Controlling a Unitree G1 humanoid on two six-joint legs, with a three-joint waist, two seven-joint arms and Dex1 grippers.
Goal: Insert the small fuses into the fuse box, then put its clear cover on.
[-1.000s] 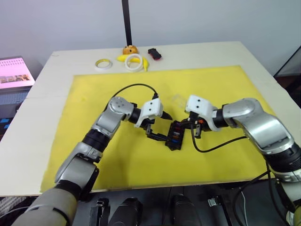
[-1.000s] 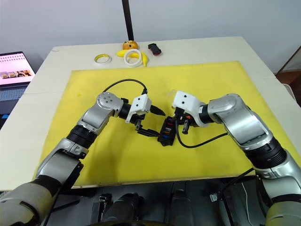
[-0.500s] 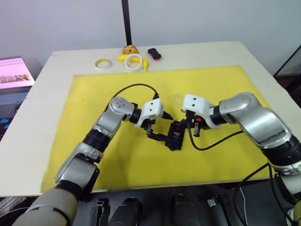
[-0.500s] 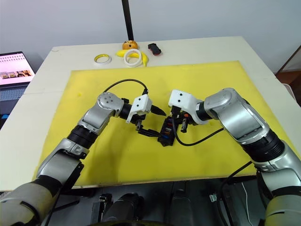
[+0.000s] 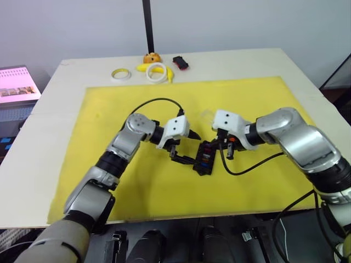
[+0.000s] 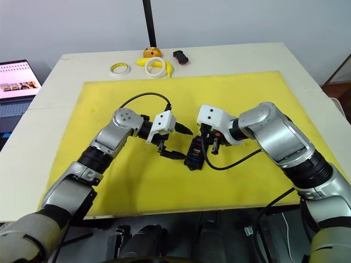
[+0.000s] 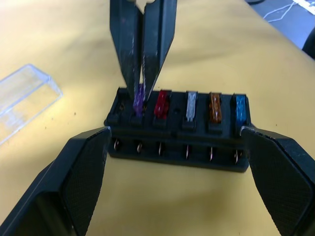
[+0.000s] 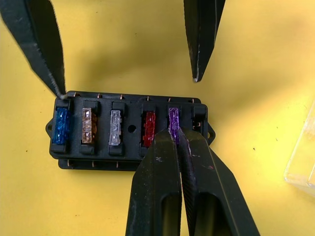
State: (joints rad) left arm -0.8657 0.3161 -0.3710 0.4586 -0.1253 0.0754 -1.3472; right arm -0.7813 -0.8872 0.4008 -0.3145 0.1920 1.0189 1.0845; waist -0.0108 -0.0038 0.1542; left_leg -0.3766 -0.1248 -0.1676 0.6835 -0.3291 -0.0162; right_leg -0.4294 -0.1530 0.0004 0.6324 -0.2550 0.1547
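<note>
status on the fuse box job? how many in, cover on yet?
Done: blue, orange, grey and red fuses sit in the fuse box.
In hand: the right gripper pinches the purple fuse at its slot; the left gripper is open around the box.
Left: the end slot beside purple looks empty, and the clear cover lies on the yellow mat.

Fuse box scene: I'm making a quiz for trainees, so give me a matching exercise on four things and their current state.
1. purple fuse
2. blue fuse
3. clear cover
4. left gripper

A. lying on the yellow mat
B. open, straddling the fuse box
C. pinched in the right gripper's jaws
D. seated in an end slot

Pairs: 1-C, 2-D, 3-A, 4-B
</note>
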